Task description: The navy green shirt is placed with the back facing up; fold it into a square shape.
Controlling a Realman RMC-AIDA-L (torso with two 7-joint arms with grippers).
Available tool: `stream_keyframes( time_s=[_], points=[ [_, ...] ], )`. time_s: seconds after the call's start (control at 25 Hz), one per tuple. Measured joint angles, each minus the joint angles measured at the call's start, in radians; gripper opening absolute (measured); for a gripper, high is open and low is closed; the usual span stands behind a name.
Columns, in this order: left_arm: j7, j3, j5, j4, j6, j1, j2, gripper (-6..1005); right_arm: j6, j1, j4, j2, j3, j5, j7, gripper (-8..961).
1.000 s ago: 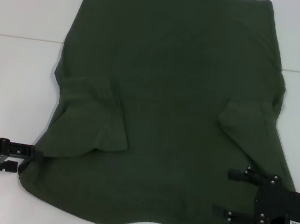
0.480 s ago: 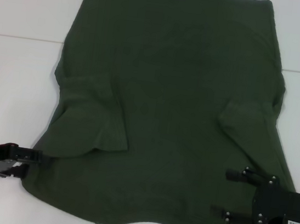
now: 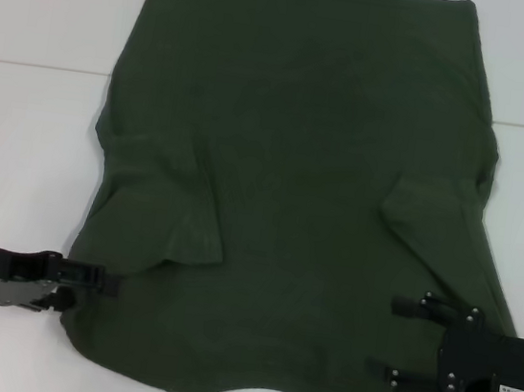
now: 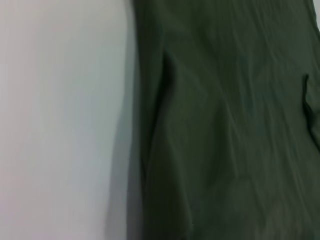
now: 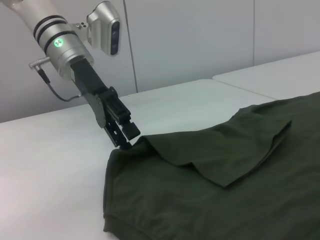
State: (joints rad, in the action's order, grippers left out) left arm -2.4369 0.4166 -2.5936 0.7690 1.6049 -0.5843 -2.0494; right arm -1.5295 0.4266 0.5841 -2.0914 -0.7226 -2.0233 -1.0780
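Left gripper (image 3: 101, 281) has slid inward from the table's left side over the last second; its tips now sit on the shirt (image 3: 292, 190) at the near left edge, just below the folded-in left sleeve (image 3: 169, 208). Earlier it was already at the edge of the cloth. In the right wrist view the left gripper (image 5: 127, 140) has cloth bunched and raised at its tip, but the fingers are spread apart at the shirt's edge, though the contact itself is small and dark.

Right gripper (image 3: 406, 346) has barely moved. It rests over the near right part of the shirt, two black fingers spread apart, nothing between them.

Judgement: the left side is being approached first; a hold on both edges would be needed before any fold of the near end.

The shirt lies flat on the white table (image 3: 19, 135), collar end near the robot and hem far from both grippers. Fabric is dark olive, matte, soft, no print. Both sleeves lie folded onto the body, leaving a rough trapezoid. A low ridge rises at the left gripper; shallow creases elsewhere. Tabletop is smooth with a seam.
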Motion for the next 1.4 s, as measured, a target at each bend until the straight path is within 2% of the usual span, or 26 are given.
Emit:
stream_keyframes(
  time_s=[0.32,0.6,0.92,1.4],
  points=[
    [-0.005,0.035,-0.009,-0.010,-0.016,-0.014,-0.001,876,-0.004,0.004,0.001,0.001,0.000,0.000,-0.005,940],
    [-0.023,0.036,-0.030,0.043,0.004,-0.014,0.006,874,-0.006,0.004,0.002,0.001,0.000,0.000,-0.005,940],
    [-0.095,0.023,-0.090,0.080,0.040,-0.014,0.029,875,-0.006,0.003,0.004,0.001,0.005,0.000,-0.005,940],
    [-0.118,0.052,-0.102,0.070,0.040,-0.030,0.025,875,-0.006,0.004,0.003,0.002,0.005,0.000,-0.005,940]
  ],
)
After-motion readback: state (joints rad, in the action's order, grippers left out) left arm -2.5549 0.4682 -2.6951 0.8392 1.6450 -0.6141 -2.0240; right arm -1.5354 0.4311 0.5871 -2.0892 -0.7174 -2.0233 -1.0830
